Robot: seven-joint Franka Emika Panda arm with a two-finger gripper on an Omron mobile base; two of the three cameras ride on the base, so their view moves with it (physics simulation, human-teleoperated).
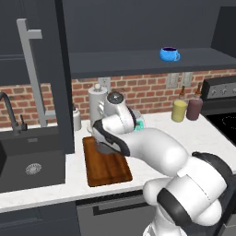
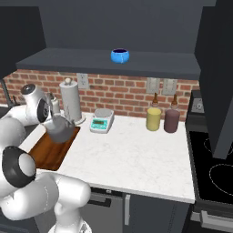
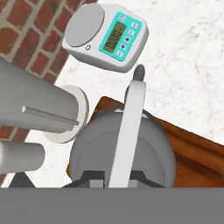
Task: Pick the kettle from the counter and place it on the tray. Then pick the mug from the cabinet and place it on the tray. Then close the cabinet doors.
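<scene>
My gripper (image 3: 117, 177) is shut on the thin arched handle of the grey kettle (image 3: 153, 144). In the right base view the kettle (image 2: 60, 129) hangs from the gripper (image 2: 54, 117) over the far right corner of the brown tray (image 2: 48, 152). I cannot tell whether it touches the board. The tray (image 1: 108, 170) lies on the white counter (image 1: 203, 138) beside the sink. The blue mug (image 1: 169, 54) stands on the shelf of the open cabinet (image 1: 138, 62); from the right the mug (image 2: 119, 56) sits mid-shelf. One cabinet door (image 1: 41, 69) stands open at the left, the other (image 2: 218, 68) at the right.
A paper-towel roll (image 2: 71, 102) stands just behind the tray, close to the kettle. A white kitchen scale (image 2: 102, 120) sits to its right. A yellow bottle (image 2: 154, 118) and a maroon bottle (image 2: 171, 120) stand by the brick wall. Black sink (image 1: 27, 161) at left, stove (image 2: 214, 168) at right.
</scene>
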